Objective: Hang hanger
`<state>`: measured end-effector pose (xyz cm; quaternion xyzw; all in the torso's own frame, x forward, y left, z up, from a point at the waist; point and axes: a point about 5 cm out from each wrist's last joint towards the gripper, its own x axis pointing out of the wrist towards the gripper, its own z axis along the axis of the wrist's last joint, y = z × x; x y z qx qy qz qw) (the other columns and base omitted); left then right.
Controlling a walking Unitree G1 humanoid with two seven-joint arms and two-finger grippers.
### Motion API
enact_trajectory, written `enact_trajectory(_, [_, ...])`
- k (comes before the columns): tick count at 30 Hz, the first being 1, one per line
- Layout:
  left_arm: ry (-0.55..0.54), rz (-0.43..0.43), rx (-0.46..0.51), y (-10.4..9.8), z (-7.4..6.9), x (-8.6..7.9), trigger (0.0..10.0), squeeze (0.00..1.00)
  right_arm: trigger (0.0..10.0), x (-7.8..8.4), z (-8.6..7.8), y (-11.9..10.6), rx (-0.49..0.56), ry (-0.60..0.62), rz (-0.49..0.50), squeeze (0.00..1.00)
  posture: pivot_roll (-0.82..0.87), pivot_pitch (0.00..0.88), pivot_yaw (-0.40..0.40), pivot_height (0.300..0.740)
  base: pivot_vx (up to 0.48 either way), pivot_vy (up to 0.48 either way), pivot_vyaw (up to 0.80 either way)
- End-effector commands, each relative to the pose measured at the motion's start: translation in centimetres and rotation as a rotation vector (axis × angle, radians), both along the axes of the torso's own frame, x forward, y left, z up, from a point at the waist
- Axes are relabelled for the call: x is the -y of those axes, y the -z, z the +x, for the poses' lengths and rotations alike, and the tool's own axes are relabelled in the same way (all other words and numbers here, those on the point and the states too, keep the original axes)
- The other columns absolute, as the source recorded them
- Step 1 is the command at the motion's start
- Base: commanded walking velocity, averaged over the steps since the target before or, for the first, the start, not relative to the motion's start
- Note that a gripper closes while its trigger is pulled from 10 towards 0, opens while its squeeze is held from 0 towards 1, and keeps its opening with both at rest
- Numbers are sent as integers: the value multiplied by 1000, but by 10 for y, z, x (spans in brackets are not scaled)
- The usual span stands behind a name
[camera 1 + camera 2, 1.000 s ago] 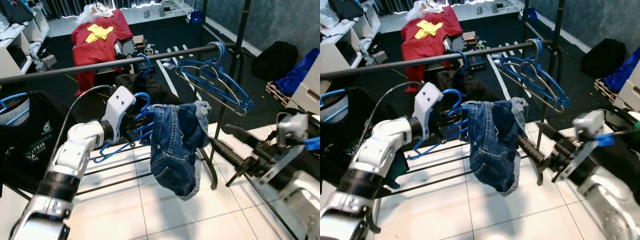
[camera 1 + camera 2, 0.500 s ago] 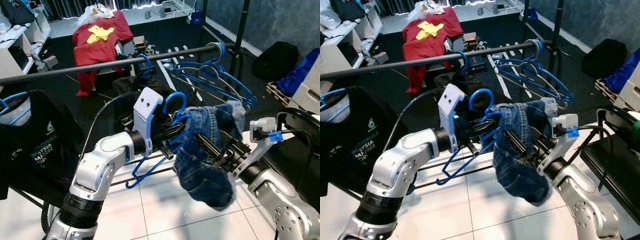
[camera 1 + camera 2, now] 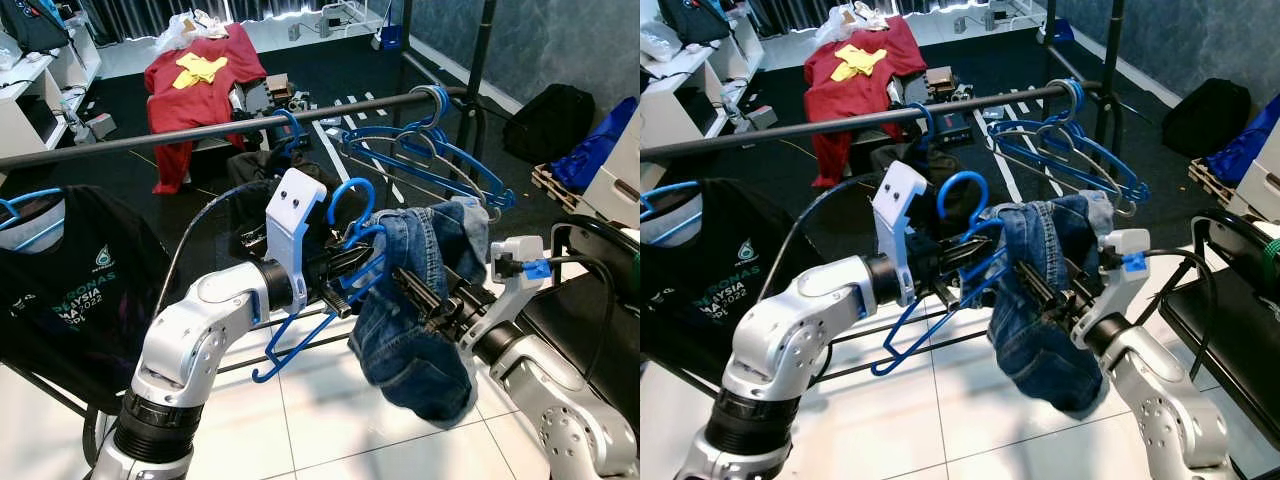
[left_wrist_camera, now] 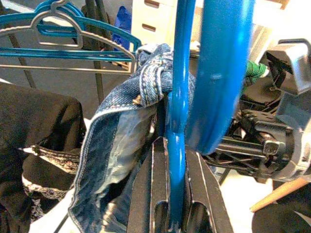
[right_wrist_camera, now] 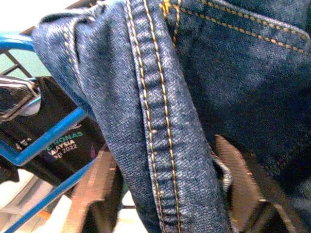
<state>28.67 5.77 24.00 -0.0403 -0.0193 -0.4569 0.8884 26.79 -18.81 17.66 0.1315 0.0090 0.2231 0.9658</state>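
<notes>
Black T-shirt (image 3: 70,290), hung at the rail's left end: white-and-green print, "ONAS", "AYSIA" and "2022" legible, seen in the right wrist view.

Left gripper (image 3: 352,268): fingers clamped on the blue hanger (image 3: 318,322) just below its hook.

Right gripper (image 3: 1032,283): fingers straddle a fold of the denim shorts (image 3: 415,300), touching the cloth; whether they pinch it cannot be told.

Blue hanger: plastic, hook up, tilted, held in front of and below the black rail (image 3: 200,132), not on it; denim shorts draped over its right shoulder.

Spare blue hangers (image 3: 430,160): rail's right end.
</notes>
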Motion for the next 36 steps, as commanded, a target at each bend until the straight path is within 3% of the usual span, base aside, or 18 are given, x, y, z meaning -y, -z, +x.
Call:
enact_trajectory(1, [28, -48, 34, -13, -8, 1, 9608, 0, 0, 5, 2, 4, -15, 43, -2, 0, -102, 133, 95, 740, 0, 0, 0])
enact_trajectory(7, [32, -39, 34, -13, -10, 1, 9529, 0, 0, 6, 3, 2, -6, 51, 2, 0, -103, 133, 95, 740, 0, 0, 0])
enact_trajectory(13, [-3, 36, 62, -8, -6, -4, 9490, 0, 0, 8, 2, -3, 16, 50, 5, 0, -109, 132, 93, 740, 0, 0, 0])
enact_trajectory(15, [-74, 236, 145, 10, 7, -18, 9765, 0, 0, 12, 0, -15, 56, 40, -4, 0, -116, 133, 97, 740, 0, 0, 0])
enact_trajectory(17, [-74, 236, 145, 10, 7, -18, 9765, 0, 0, 12, 0, -15, 56, 40, -4, 0, -116, 133, 97, 740, 0, 0, 0])
enact_trajectory(19, [-66, 531, 273, 35, 10, -28, 10000, 0, 0, 18, 0, -29, 102, 50, -14, 0, -119, 134, 98, 740, 0, 0, 0])
enact_trajectory(20, [-66, 531, 273, 35, 10, -28, 10000, 0, 0, 18, 0, -29, 102, 50, -14, 0, -119, 134, 98, 740, 0, 0, 0])
enact_trajectory(21, [-33, 639, 310, 47, 9, -30, 10000, 0, 0, 21, 0, -34, 119, 57, -17, 0, -121, 134, 99, 740, 0, 0, 0])
enact_trajectory(22, [-33, 639, 310, 47, 9, -30, 10000, 0, 0, 21, 0, -34, 119, 57, -17, 0, -121, 134, 99, 740, 0, 0, 0])
enact_trajectory(23, [-2, 706, 330, 55, 7, -32, 10000, 0, 0, 22, 0, -38, 131, 62, -17, 0, -121, 133, 100, 740, 0, 0, 0])
enact_trajectory(29, [55, 753, 343, 65, 1, -28, 10000, 0, 0, 24, 0, -39, 137, 73, -16, 0, -124, 131, 102, 740, 0, 0, 0])
enact_trajectory(31, [112, 759, 353, 69, -5, -22, 10000, 0, 0, 24, 0, -39, 136, 81, -13, 0, -124, 132, 103, 740, 0, 0, 0])
enact_trajectory(32, [233, 760, 359, 74, -18, -17, 10000, 0, 0, 25, 1, -38, 133, 98, -8, 0, -124, 131, 104, 740, 0, 0, 0])
enact_trajectory(35, [233, 760, 359, 74, -18, -17, 10000, 0, 0, 25, 1, -38, 133, 98, -8, 0, -124, 131, 104, 740, 0, 0, 0])
enact_trajectory(36, [340, 780, 368, 80, -29, -15, 10000, 0, 0, 28, 2, -37, 129, 115, -4, 0, -123, 132, 104, 740, 0, 0, 0])
